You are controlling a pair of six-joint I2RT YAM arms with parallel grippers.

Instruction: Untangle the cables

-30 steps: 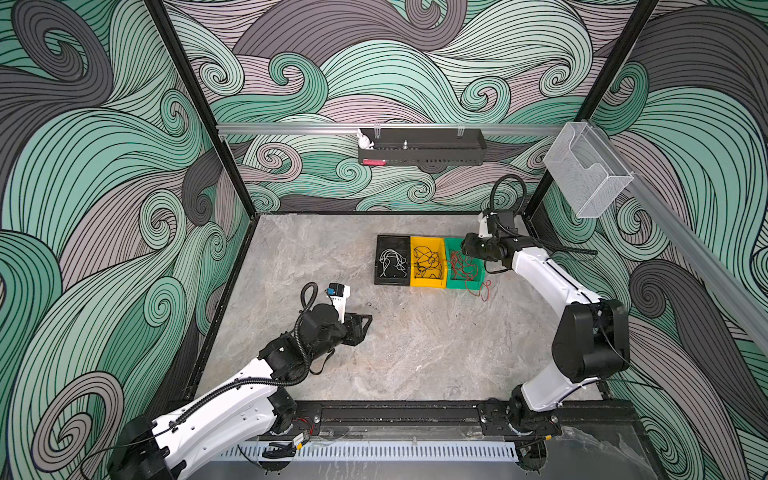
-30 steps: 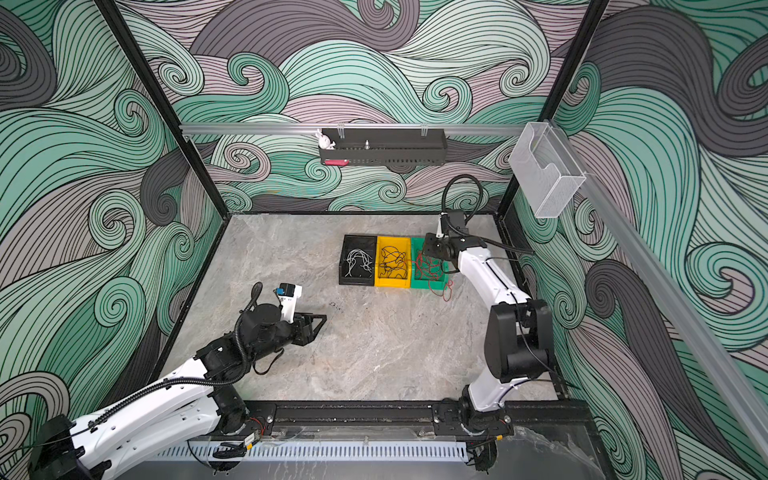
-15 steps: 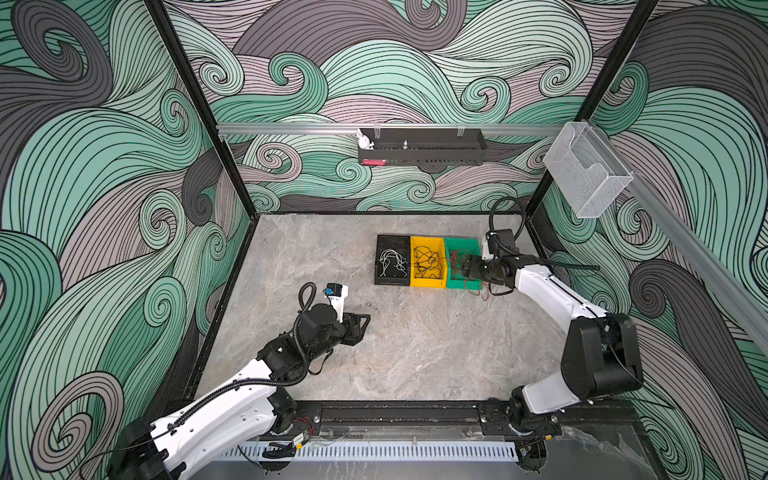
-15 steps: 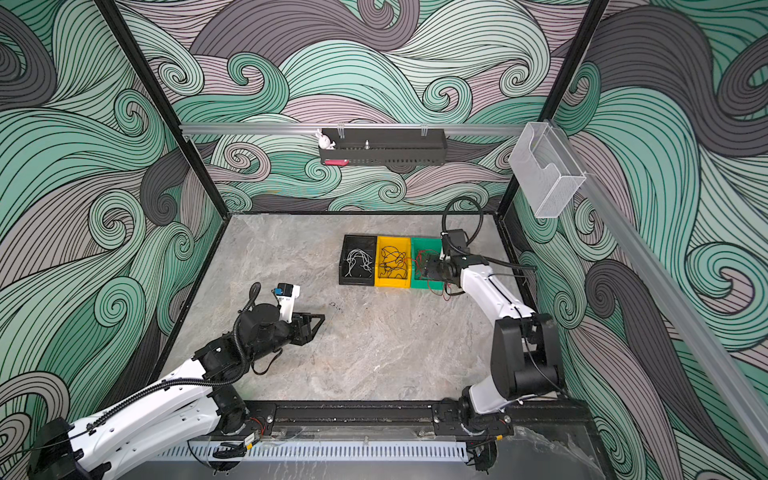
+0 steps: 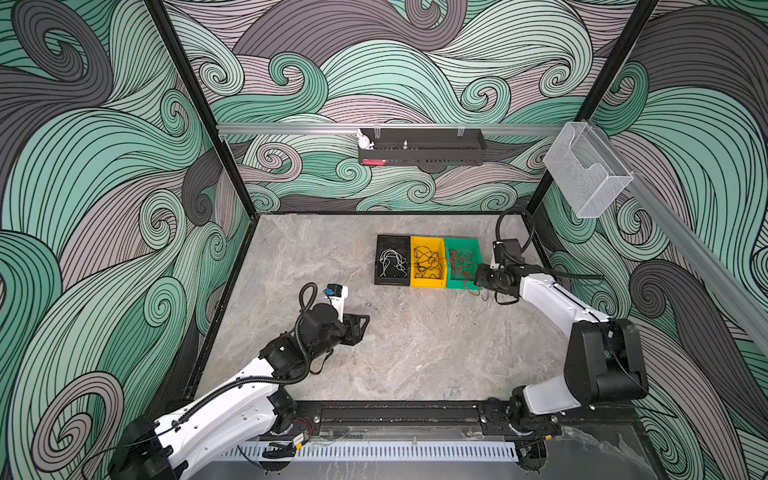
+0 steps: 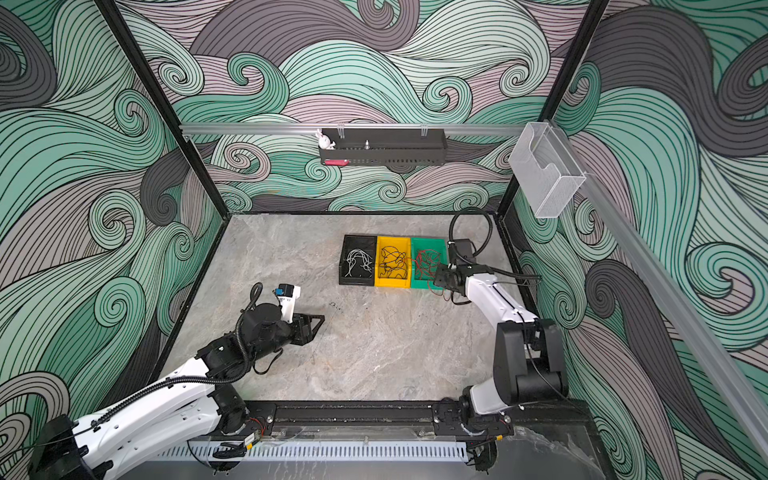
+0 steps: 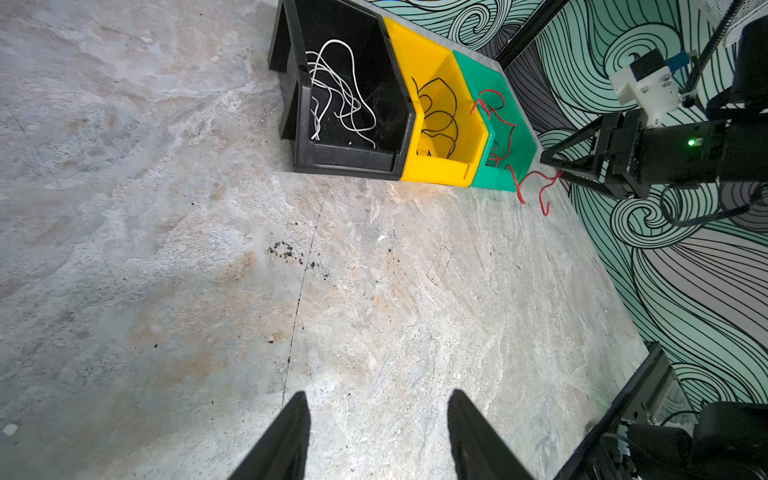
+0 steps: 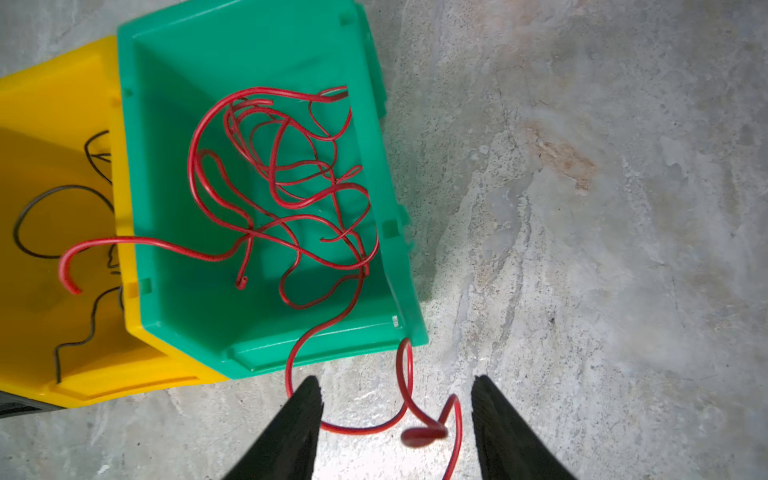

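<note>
A grey stone-look worktop inside a booth with swirling green walls. Near its far right corner, three bins stand side by side in a row along the far edge: a black bin with white cables, a yellow bin with black cables, and a green bin with a loose heap of red cables.

One stray red cable runs from the heap over the green bin's front lip towards the near edge, then curls on the worktop. It has no straight line. Its loop sits between the parted fingers of the right pincer, which is open and clamps nothing. Another red end arches sideways over the yellow bin.

The left pincer, also open and empty, hangs over bare worktop nearer the left edge.

Risks, as I judge them: pulling the stray cable may drag the whole heap out or shift the light bin; the thin wire may slip free; the overhanging end may snag the black cables.
</note>
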